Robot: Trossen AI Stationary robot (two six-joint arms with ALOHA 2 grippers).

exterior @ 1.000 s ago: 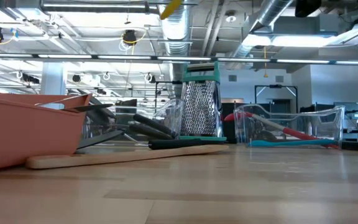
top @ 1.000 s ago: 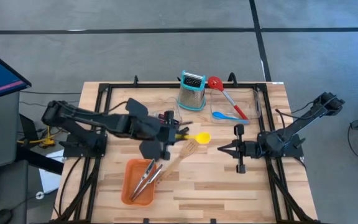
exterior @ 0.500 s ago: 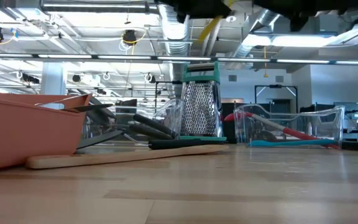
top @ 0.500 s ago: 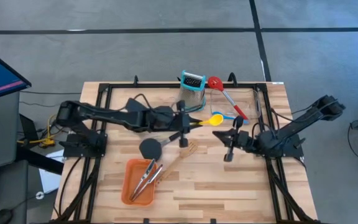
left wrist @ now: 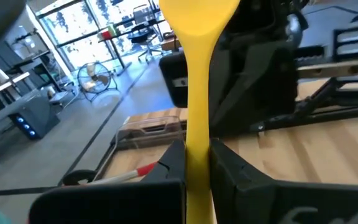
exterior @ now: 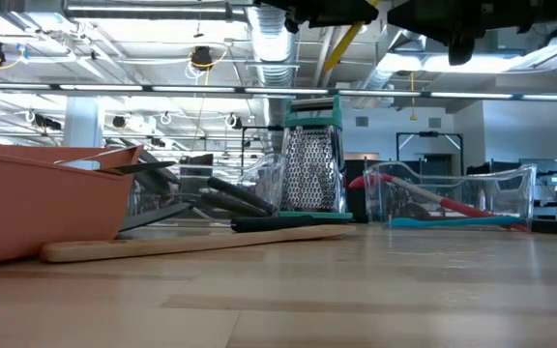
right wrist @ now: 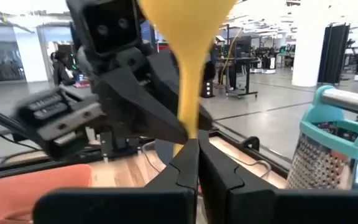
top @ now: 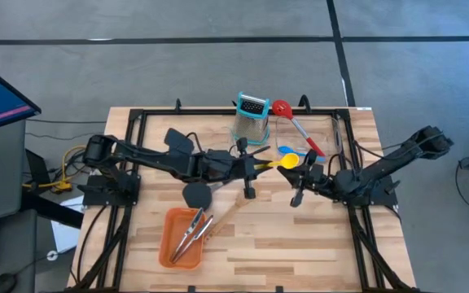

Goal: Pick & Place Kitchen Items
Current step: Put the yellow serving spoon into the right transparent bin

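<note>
Smooth yellow plastic spoon (top: 284, 161) above the slatted wooden desk (top: 300, 244): left gripper (top: 249, 168) clamps its handle; right gripper (top: 300, 176) is closed beside its bowl.

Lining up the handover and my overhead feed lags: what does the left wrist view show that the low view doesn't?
Only the left wrist view shows the left hand shut on the yellow spoon handle, with the right hand close behind it. Only the low view shows the orange tray and the wooden spatula lying on the table. Both show the yellow spoon, the clear bin and the red spoon.
</note>
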